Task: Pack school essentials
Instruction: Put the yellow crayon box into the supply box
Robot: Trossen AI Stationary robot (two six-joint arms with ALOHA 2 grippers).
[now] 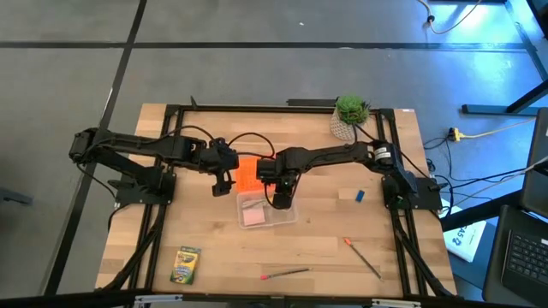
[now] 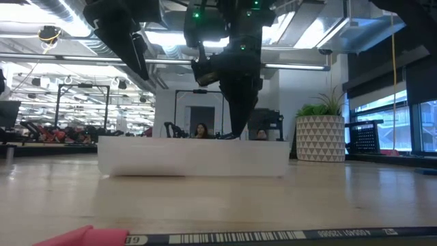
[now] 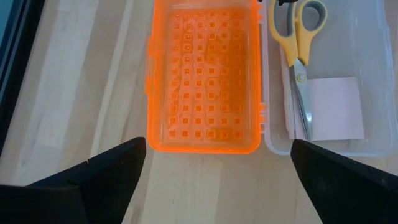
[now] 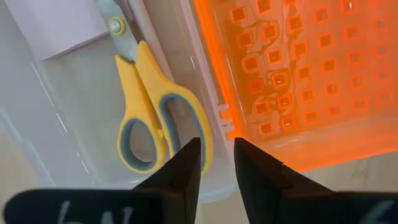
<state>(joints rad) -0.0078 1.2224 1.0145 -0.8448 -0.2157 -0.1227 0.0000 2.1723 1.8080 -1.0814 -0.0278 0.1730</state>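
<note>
The yellow-handled scissors (image 4: 155, 118) lie on the pink square pad (image 3: 336, 109) inside the clear plastic case (image 1: 282, 216). The right gripper (image 4: 216, 163) is above them, jaws slightly apart and empty. The left gripper (image 3: 217, 168), jaws wide apart, is just left of the orange lid (image 3: 205, 74). A potted green plant (image 1: 350, 115) stands at the desk's (image 1: 223, 257) far edge.

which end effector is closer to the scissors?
Right. The right end effector sits just above the scissors handles inside the case; the left end effector hovers beyond the orange lid.

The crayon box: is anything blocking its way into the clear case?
Nothing visible lies between the crayon box and the clear case. But the right gripper hangs over the case, where scissors and pink pad already lie.
</note>
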